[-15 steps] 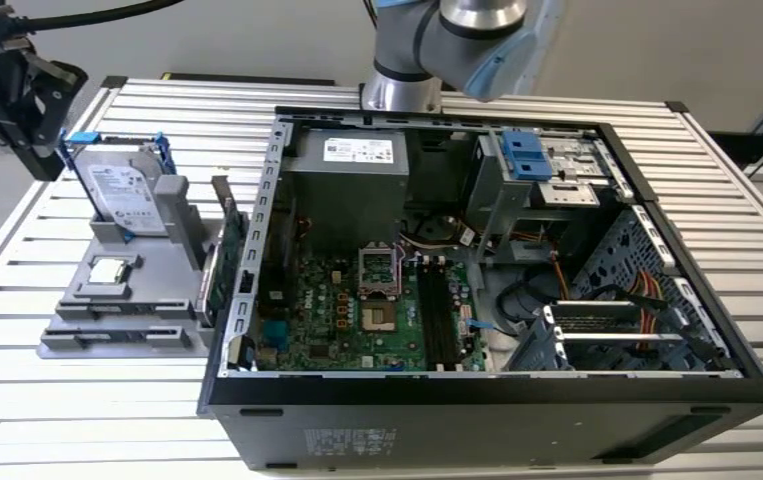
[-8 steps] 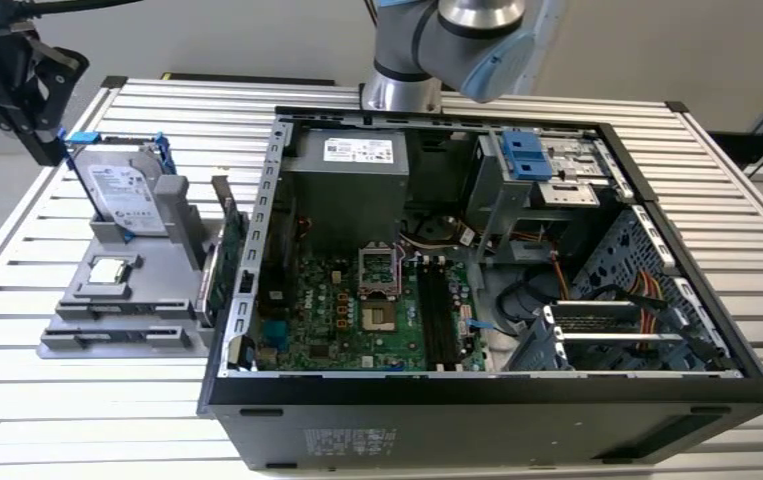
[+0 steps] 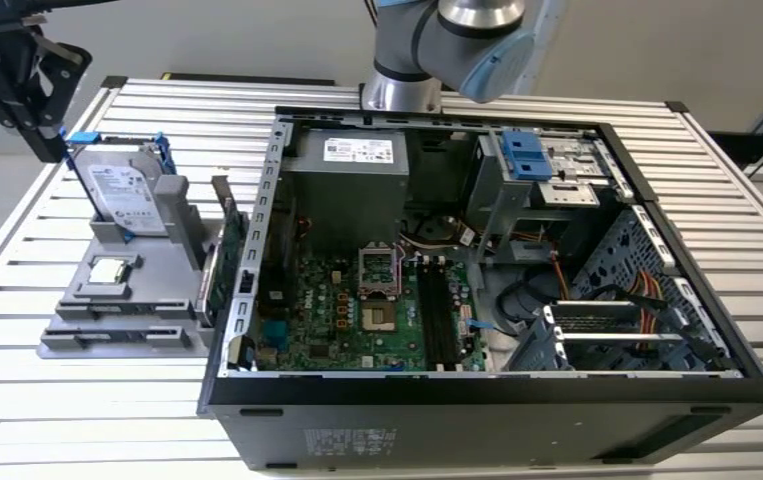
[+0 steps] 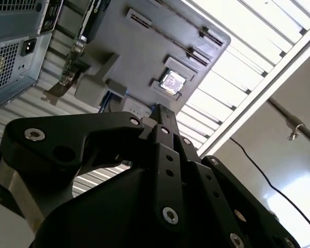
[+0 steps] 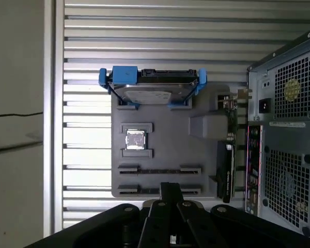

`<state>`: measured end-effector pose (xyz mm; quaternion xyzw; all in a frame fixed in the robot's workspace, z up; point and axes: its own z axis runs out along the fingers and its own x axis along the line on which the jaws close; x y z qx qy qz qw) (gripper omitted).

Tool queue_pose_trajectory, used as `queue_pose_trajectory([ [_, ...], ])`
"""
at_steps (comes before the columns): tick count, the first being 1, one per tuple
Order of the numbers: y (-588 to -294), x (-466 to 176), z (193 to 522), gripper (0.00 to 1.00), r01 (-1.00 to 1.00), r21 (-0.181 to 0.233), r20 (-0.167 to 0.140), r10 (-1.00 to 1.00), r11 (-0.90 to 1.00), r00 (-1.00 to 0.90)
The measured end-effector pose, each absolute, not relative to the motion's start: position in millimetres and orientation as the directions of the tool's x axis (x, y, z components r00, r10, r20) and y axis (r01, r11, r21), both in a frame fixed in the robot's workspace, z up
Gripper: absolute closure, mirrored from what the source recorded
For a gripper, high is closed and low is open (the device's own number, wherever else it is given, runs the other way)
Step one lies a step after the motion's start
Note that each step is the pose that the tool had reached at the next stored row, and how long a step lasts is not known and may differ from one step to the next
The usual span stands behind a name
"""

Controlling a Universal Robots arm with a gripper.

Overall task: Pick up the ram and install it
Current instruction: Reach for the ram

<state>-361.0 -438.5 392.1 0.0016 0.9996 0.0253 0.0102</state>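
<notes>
Up at the exterior view's left, above the hard-drive end of the grey tray (image 3: pixel 88 338), my gripper (image 5: pixel 170 190) hangs in the air over the slatted table (image 3: pixel 34 430). My grip is pressed together. Below me the hard drive (image 3: pixel 125 195) stands upright in its blue-trimmed frame at one end of the tray, and a square processor chip (image 5: pixel 134 140) lies flat near the tray's middle. The ram (image 3: pixel 209 265) seems to be the thin dark sticks in the long slotted holders at the tray's end opposite the hard drive. It is well apart from me. The case lies open, its motherboard (image 3: pixel 341 315) exposed.
</notes>
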Motion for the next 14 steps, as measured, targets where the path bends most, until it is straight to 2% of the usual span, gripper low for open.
queue_pose_trajectory([
  [14,-438.6,-361.1,392.1,1.0,-0.018,0.051,-0.02,-0.017,0.999,-1.0],
])
